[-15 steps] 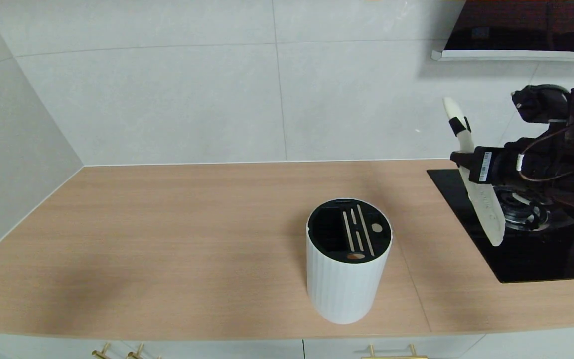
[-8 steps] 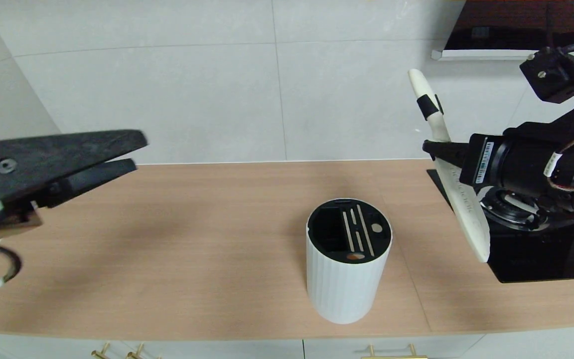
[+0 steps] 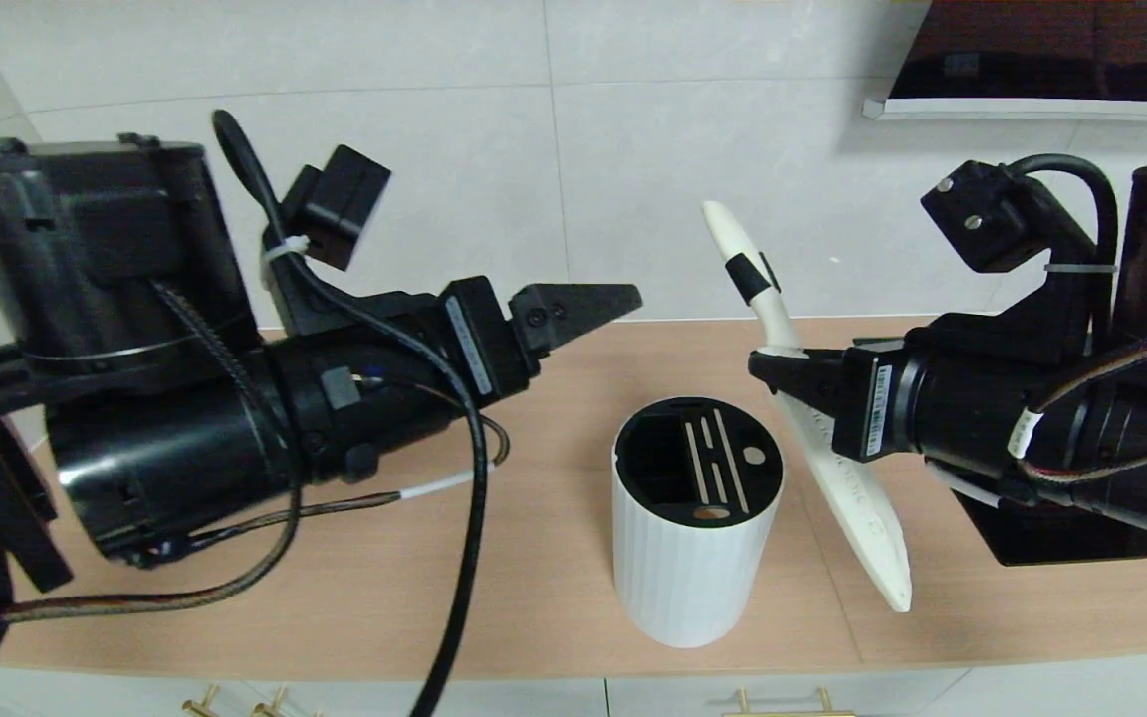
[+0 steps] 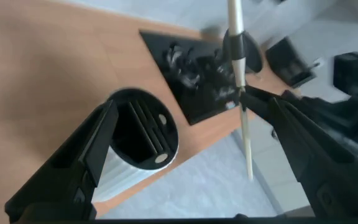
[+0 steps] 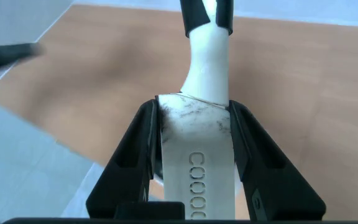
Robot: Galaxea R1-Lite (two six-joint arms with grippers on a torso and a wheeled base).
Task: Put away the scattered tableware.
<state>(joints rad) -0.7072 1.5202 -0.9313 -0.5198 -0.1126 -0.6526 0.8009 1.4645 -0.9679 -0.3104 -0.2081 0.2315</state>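
Since the right claw point(image 3: 778, 373) is closed on the white knife point(image 3: 852, 493) at the top of the blade, just under the handle, the whole blade hangs free below the grip. It points tip down and tilted, just beside the white ribbed holder point(image 3: 693, 558) on the stove side, not yet over it.

The likeliest trouble is the tilt. If the blade comes in at this angle, the tip may land on the black top between the narrow slots point(image 3: 713, 460) instead of inside one. A push there could tip the holder, which stands loose on the counter point(image 3: 534, 597). The grip is also on a smooth flat blade (not the handle), so the knife could twist or slide in the claw on contact.

On the holder's other side hovers the left claw point(image 3: 588, 307), spread wide and holding nothing. It could steady the holder, but two arms closing on one small spot might bump each other.

A black stove point(image 3: 1041, 543) lies under the right arm, a tiled wall point(image 3: 434, 179) stands behind, and a dark hood point(image 3: 1032, 60) hangs at the upper right. Nothing lies between the blade and the slots.
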